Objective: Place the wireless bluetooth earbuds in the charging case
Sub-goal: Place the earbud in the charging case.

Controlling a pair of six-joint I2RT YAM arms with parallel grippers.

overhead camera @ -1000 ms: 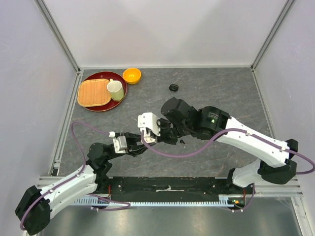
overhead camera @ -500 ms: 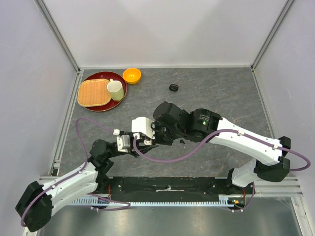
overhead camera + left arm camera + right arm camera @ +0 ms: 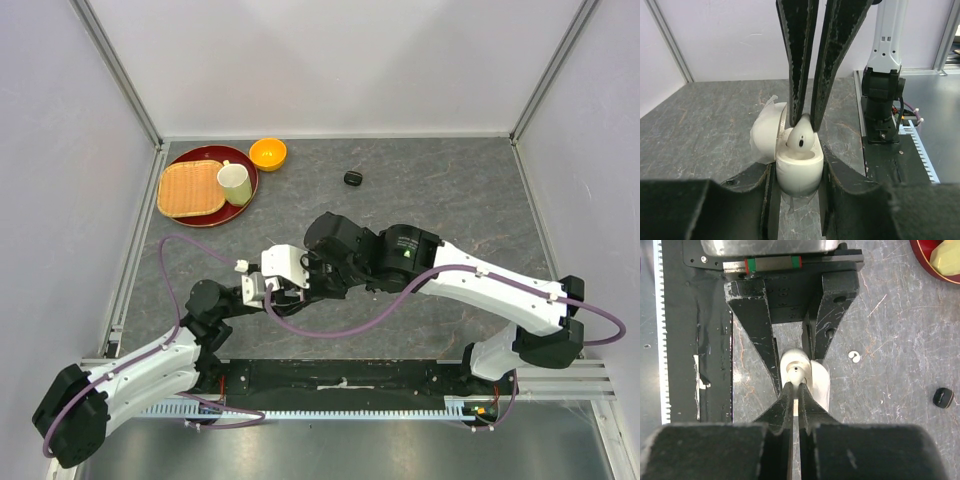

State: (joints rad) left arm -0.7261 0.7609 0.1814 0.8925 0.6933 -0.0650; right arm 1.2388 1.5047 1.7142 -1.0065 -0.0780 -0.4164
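Above the grey marbled table [image 3: 450, 190], the left gripper [image 3: 797, 186] was clamped on the base of the open white pebble-shaped plastic charging case [image 3: 797, 170], which stood upright with its lid tipped back. The right gripper [image 3: 807, 120], pointing down, had its jaws pinched on a tiny white plastic earbud [image 3: 801, 140] resting at the case's mouth. A small black earbud [image 3: 943, 397] lay on the table, well apart.

**Middle blocked, far right open**

Above mid-table, the left gripper [image 3: 798, 159] clamps the white case [image 3: 800, 177]; the right gripper [image 3: 806, 120], pinching a white earbud [image 3: 801, 139], bars its open top; red plate [image 3: 190, 218], cup [image 3: 235, 183] and orange bowl [image 3: 267, 153] crowd the far left; a black case [image 3: 352, 178] sits far centre; bare table [image 3: 470, 190] lies far right.
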